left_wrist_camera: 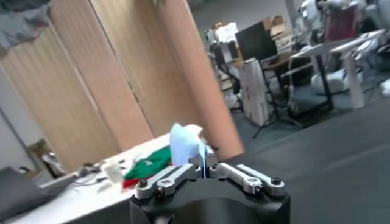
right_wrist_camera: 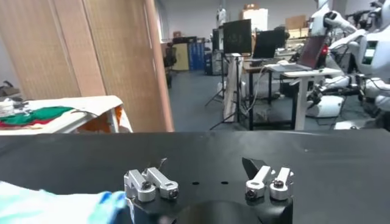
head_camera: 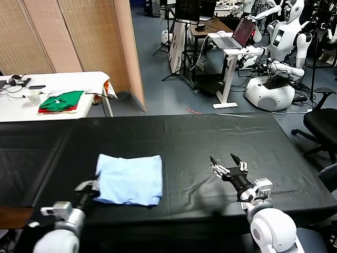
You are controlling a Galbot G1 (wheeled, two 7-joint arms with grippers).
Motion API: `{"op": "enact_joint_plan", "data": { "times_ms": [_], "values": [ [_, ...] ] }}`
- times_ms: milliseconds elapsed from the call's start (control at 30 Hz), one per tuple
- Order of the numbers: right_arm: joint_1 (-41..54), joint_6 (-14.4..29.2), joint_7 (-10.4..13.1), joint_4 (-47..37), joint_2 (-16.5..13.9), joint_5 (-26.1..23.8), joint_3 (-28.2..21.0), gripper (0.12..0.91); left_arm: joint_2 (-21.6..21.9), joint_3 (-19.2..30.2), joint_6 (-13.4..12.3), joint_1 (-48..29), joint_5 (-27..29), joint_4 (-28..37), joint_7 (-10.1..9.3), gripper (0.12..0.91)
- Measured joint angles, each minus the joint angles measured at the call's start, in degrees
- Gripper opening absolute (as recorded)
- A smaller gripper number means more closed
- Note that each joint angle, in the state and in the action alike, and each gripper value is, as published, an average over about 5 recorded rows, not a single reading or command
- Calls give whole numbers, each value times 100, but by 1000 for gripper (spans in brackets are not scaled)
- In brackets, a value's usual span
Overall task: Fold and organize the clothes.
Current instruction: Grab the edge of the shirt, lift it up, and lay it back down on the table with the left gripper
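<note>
The clothes are one pale sky-blue T-shirt (head_camera: pixel 130 179), folded into a rough rectangle on the black table (head_camera: pixel 210 132), left of centre and near the front edge. My left gripper (head_camera: pixel 93 186) is at the shirt's left edge and is shut on it. In the left wrist view a strip of the blue fabric (left_wrist_camera: pixel 186 143) rises from between the closed fingers of the left gripper (left_wrist_camera: pixel 205 167). My right gripper (head_camera: pixel 227 165) hovers open over bare table to the right of the shirt, holding nothing. The right wrist view shows the right gripper (right_wrist_camera: pixel 204 165) spread wide, with the shirt (right_wrist_camera: pixel 52 207) off to one side.
A white side table (head_camera: pixel 31 108) at the back left carries a green-and-red pile of folded clothes (head_camera: pixel 61 101). A wooden screen (head_camera: pixel 79 37) stands behind it. Desks and other robots (head_camera: pixel 279 52) fill the back right. An office chair (head_camera: pixel 322 124) stands off the table's right end.
</note>
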Motion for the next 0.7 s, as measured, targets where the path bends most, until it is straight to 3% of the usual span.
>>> {"op": "enact_joint_plan", "data": {
  "times_ms": [200, 367, 533, 700],
  "values": [
    [27, 20, 3, -107, 34, -23, -43, 907, 939, -856, -17, 166, 125, -96, -1, 162],
    [37, 40, 5, -177, 142, -106, -147, 907, 1205, -1209, 163, 290, 322, -490, -58, 161],
    [3, 45, 5, -188, 216, -182, -204, 907, 967, -914, 516, 335, 176, -1023, -254, 161],
    [-68, 73, -1, -225, 240, -237, -167, 907, 407, -90, 913, 204, -503, -1349, -695, 161]
  ]
}}
